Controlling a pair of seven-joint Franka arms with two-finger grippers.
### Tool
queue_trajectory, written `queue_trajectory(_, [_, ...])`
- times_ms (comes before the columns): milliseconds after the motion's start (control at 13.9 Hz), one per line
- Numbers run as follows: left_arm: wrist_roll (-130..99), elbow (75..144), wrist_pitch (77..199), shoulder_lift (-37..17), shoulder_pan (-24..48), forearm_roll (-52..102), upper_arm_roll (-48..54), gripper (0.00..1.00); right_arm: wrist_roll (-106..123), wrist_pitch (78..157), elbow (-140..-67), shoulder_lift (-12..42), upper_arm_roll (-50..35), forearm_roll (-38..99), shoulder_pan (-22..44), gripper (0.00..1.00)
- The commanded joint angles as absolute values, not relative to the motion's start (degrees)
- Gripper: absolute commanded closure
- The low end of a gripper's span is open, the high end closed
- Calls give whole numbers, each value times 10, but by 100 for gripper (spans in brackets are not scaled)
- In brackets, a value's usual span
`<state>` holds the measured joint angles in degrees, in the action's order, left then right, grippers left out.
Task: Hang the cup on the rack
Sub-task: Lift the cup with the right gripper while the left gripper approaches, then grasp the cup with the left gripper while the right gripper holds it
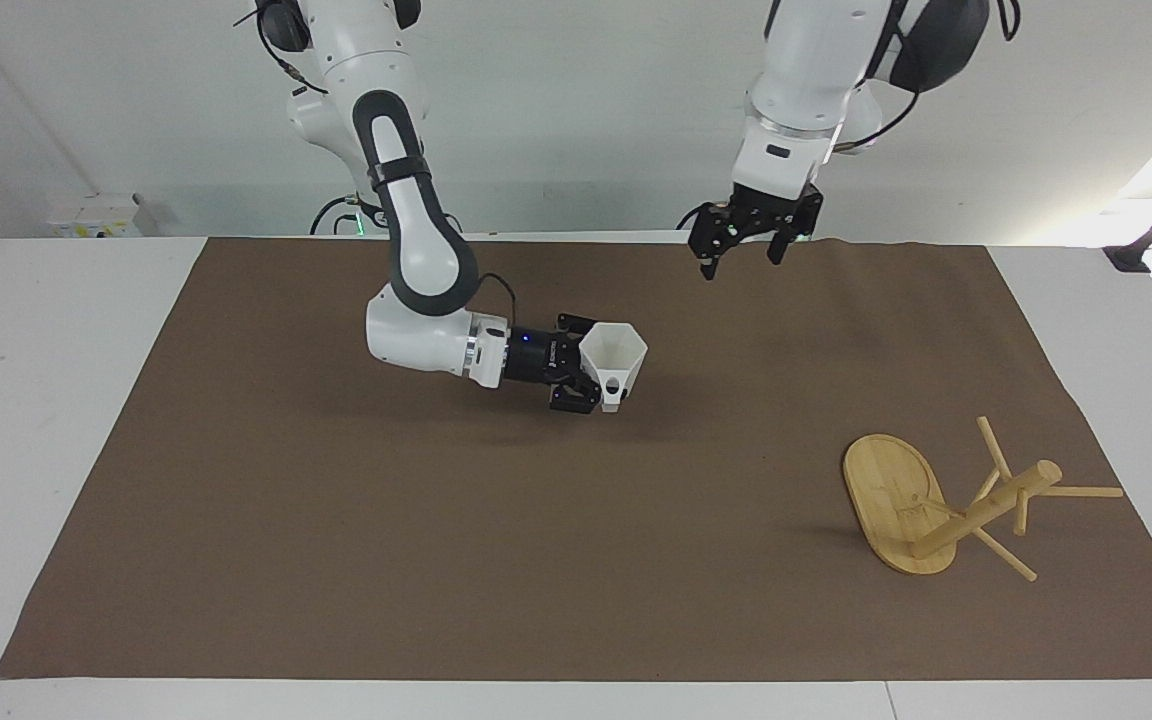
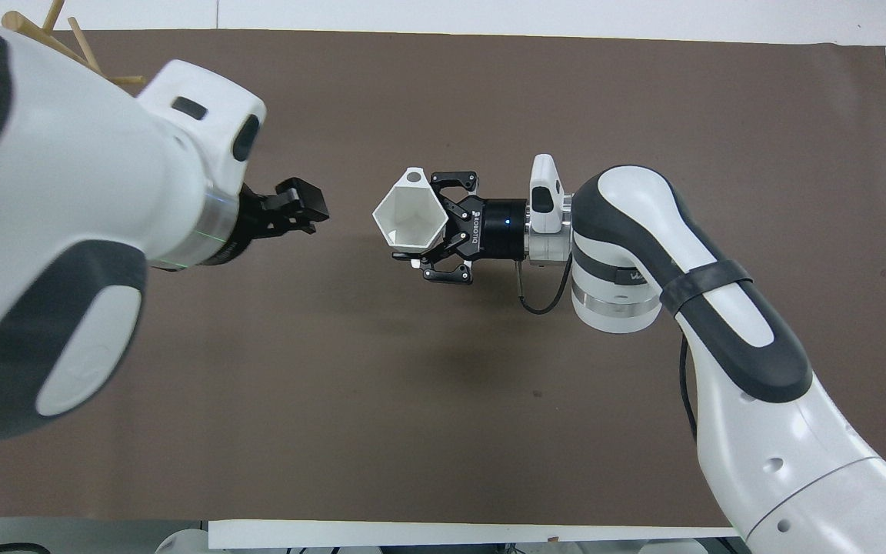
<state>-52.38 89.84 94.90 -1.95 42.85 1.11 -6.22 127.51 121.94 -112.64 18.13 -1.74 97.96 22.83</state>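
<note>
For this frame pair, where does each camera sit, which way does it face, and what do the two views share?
Facing view: high across the table, facing the robots; both arms show from their bases, the right gripper shut on the cup, the left gripper open over the mat, the rack standing upright.
Overhead view: above the robots' end, looking steeply down; the arms enter from the left and the bottom right, the left arm hiding most of the rack.
Shared: both grippers, cup, rack and mat, half a turn apart.
</note>
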Motion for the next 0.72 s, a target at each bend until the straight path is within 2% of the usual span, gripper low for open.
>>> queue_trajectory(0, [-573,925,995,-26,448,5,-73,0,1263,1230,-1133,166,-15,990,231,66])
queue_trajectory(503, [-607,949,1099,-76,455,20,-72,3,1259,1232,-1130,166,-15,990,236,65])
queue_trajectory(575, [-607,949,1101,-80,457,21,-72,6,1259,1232,-1130,166,-15,991,240,65])
queue_trajectory(646, [-606,950,1101,-82,457,21,-71,19,1259,1232,-1130,166,-15,992,240,65])
